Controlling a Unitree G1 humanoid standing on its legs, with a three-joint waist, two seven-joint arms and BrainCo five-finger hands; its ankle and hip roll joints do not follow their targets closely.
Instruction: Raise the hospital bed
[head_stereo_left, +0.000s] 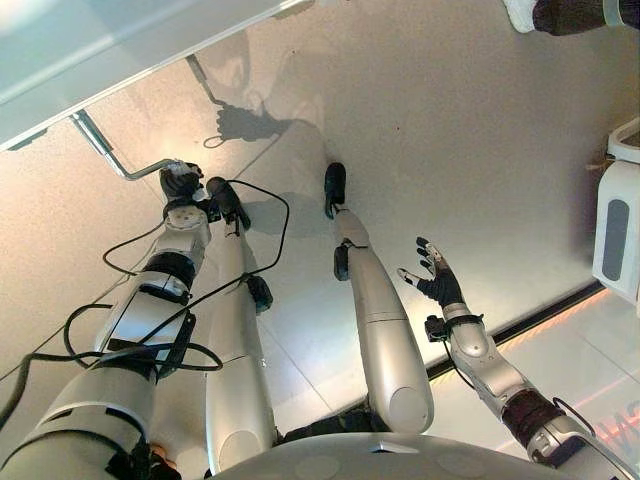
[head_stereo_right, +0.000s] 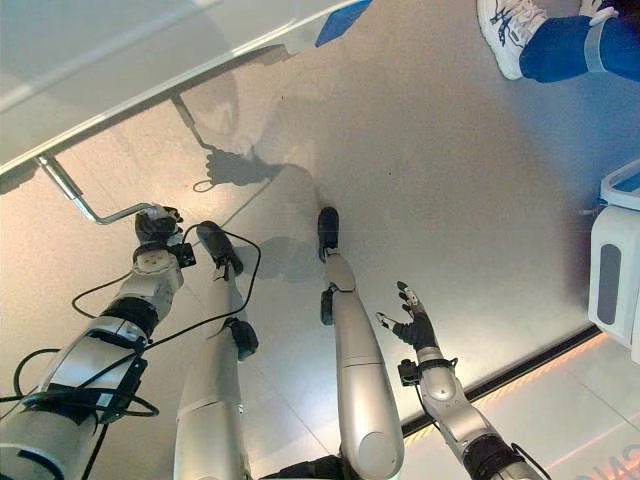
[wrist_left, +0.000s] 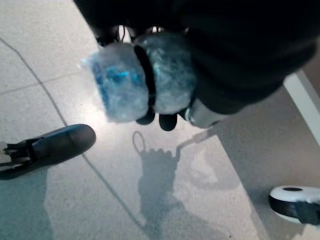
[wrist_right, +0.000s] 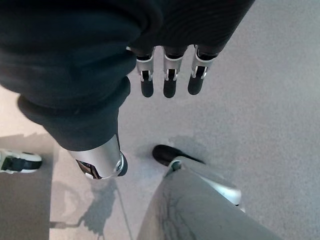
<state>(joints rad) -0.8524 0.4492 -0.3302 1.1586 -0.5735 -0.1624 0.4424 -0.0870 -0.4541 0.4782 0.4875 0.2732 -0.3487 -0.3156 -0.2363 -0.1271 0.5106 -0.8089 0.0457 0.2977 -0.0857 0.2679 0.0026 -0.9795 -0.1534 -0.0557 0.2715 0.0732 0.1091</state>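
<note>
Gripping the end of a bent silver metal crank handle (head_stereo_left: 112, 152) with the left hand (head_stereo_left: 180, 183), fingers curled tight round a grip wrapped in clear bluish plastic (wrist_left: 137, 82), as seen up close in the left wrist view. Running up from that grip, by way of a sharp elbow, to the underside of the pale white hospital bed frame (head_stereo_left: 110, 55), its long straight edge slanting across the upper left of the scene. Hanging free well off to the other side, the right hand (head_stereo_left: 436, 275), fingers (wrist_right: 169, 80) straight and spread, thumb apart, holding nothing and touching nothing. Lying open between the 2 hands and beyond them, a wide stretch of smooth grey speckled floor (head_stereo_left: 450, 130), crossed by thin tile seams. Closing off that room at the far right edge, a white box-shaped unit with a grey panel (head_stereo_left: 618, 230), and along the lower right a dark strip in the floor (head_stereo_left: 545, 318) edged with an orange glow. Standing at the top right corner, well clear of both hands, a person's leg in blue trousers and a white trainer (head_stereo_right: 545, 35). Peeking out by the bed's edge in the right eye view, a small blue piece (head_stereo_right: 342, 22), too little of it in sight to tell what.
</note>
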